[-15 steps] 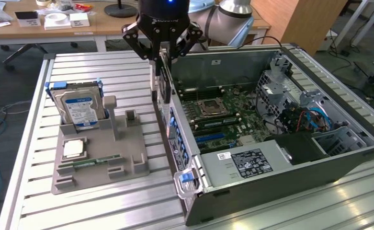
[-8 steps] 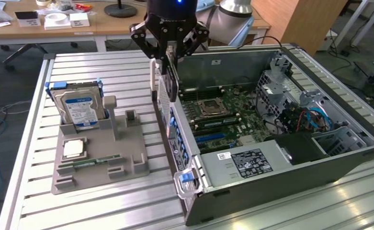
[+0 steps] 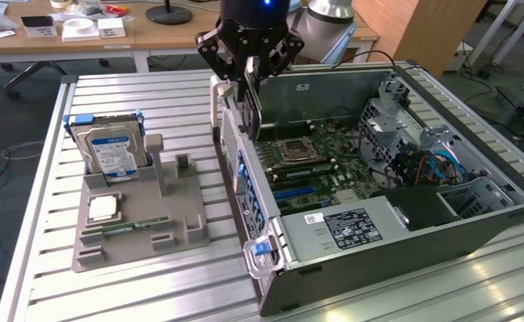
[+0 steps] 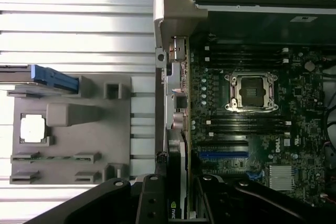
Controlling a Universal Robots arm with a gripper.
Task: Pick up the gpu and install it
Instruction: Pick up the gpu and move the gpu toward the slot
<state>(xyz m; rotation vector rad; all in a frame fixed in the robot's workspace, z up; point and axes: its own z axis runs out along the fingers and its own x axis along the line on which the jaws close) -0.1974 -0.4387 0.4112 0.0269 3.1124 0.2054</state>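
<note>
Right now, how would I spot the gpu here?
Find the big open computer case. Above its edge nearest the grey parts holder, the black gripper clamps the gpu, hanging on edge. It is a thin dark card, unlike the silver blue-labelled hard drive standing in the holder.

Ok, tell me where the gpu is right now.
In the exterior view the gpu hangs in the claw, upper middle, over the exterior view's left wall of the open computer case.
</note>
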